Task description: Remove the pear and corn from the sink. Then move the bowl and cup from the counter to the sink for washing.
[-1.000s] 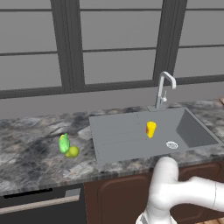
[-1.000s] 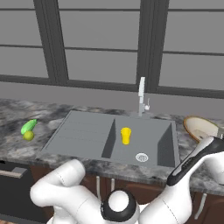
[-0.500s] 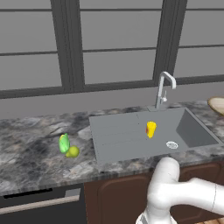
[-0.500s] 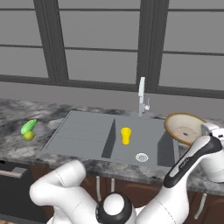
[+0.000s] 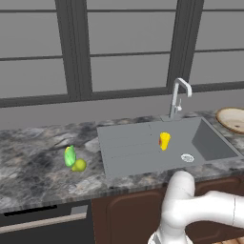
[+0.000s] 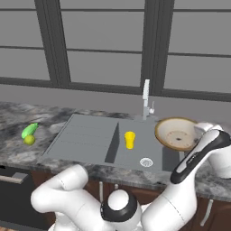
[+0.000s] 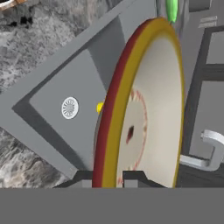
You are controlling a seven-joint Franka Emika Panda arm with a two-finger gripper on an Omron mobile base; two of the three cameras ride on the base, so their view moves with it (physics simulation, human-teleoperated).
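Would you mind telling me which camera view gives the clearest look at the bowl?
The right base view: the whole bowl shows there, tilted above the sink's right edge. The hand view has it edge-on, very close and cropped; the left base view cuts it at the frame's right edge.

The arm point(image 6: 135, 203) is glossy white with rounded, bulbous segments, dark grey joint rings and a black wrist band.

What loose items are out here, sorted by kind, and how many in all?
Fruit and veg: 2, the pear and the corn, side by side on the counter.
Dishes: 2, the cup standing in the sink, and the bowl held by the gripper over the sink's right end.
Total: 4
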